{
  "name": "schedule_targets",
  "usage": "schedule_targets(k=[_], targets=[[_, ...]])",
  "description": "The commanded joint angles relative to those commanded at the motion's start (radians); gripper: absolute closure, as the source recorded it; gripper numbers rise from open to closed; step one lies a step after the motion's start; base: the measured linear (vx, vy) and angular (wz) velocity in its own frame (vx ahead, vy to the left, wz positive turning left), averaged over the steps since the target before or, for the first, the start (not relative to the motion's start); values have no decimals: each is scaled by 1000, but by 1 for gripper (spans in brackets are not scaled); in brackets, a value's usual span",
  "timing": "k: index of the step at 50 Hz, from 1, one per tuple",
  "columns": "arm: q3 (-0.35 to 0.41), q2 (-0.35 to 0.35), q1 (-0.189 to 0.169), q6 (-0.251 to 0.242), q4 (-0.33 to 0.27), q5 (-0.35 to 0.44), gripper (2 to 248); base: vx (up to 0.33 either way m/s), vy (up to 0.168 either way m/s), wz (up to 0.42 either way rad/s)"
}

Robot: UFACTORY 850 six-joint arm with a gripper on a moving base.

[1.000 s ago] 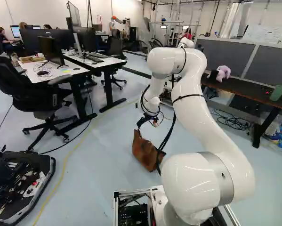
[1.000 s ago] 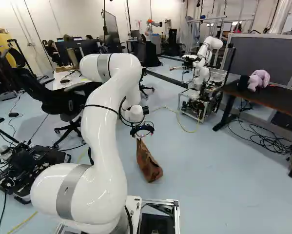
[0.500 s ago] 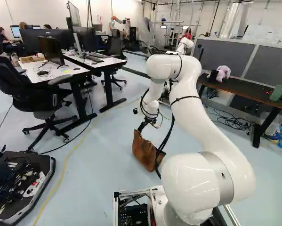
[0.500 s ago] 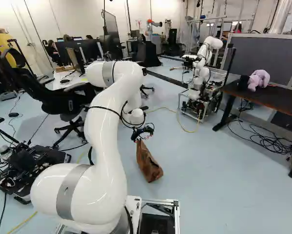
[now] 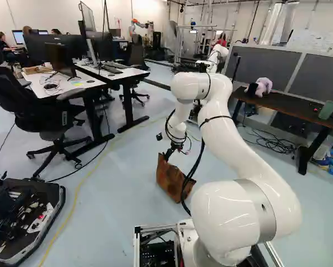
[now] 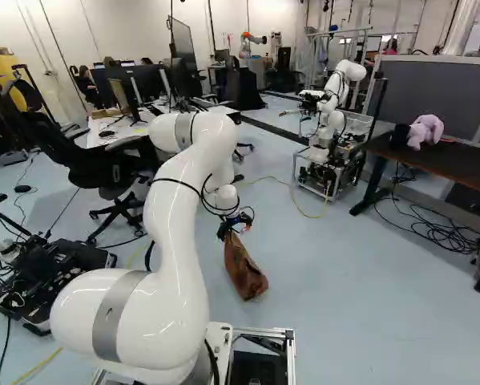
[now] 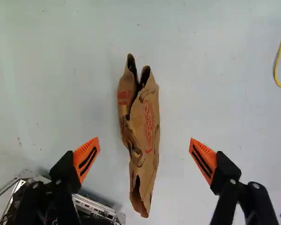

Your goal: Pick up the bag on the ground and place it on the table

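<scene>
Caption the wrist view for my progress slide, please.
Open pincer above a brown paper bag on the floor, orange pads wide apart on either side, not yet gripping.

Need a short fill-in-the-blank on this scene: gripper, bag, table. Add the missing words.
1. With a gap on each side of the paper bag in the wrist view, the gripper stands ____.
2. The color of its pads is ____.
3. The bag rests on the ____, not on the dark table.
4. In the right base view, the dark table is to the ____ of the bag.

Missing words: open; orange; floor; right.
</scene>
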Motion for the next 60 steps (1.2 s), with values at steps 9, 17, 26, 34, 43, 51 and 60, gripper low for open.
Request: schedule_targets(k=[9, 17, 26, 34, 43, 51, 60], targets=[[-25, -33, 0, 0, 0, -17, 3, 0, 0, 0], [-49, -62, 0, 0, 0, -27, 3, 0, 0, 0], [-75, -95, 0, 0, 0, -28, 3, 0, 0, 0], [-100, -125, 1, 0, 0, -28, 3, 0, 0, 0], [-127, -158, 2, 0, -8, -28, 3, 0, 0, 0], [-153, -187, 2, 0, -10, -28, 3, 0, 0, 0], [-182, -221, 3, 0, -10, -28, 3, 0, 0, 0]])
